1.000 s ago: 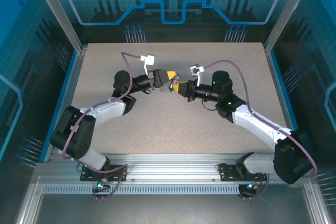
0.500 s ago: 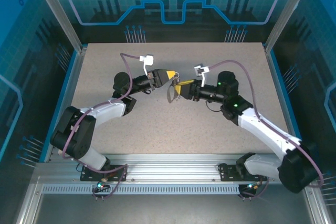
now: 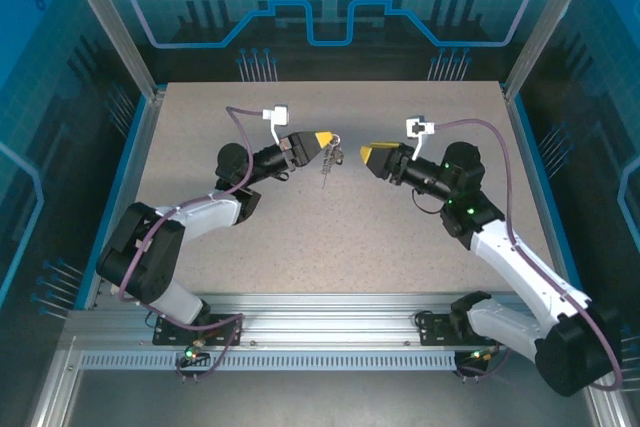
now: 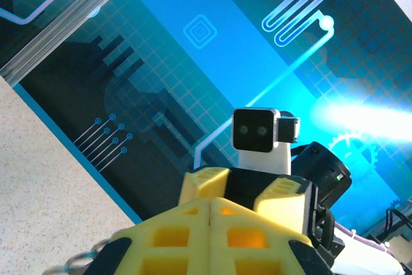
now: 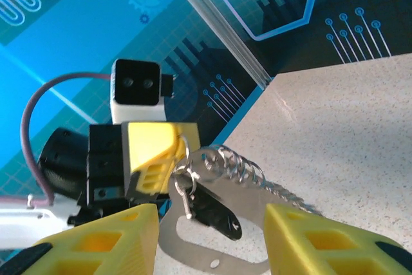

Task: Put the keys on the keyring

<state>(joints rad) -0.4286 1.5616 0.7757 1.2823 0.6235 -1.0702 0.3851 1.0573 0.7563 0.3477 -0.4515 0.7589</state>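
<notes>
The left hand [image 3: 322,141] is clamped on the keyring [image 5: 187,254], above the bench [image 3: 300,237]. The key [image 5: 215,214] hangs from the keyring, apparently threaded already. Right of the keyring, the right hand [image 3: 368,154] stands open and empty. Little seems left.

Overhead, the keyring [image 3: 328,159] hanging below my left tool [image 3: 327,139] is small but visible; the right wrist view shows it clearly.
</notes>
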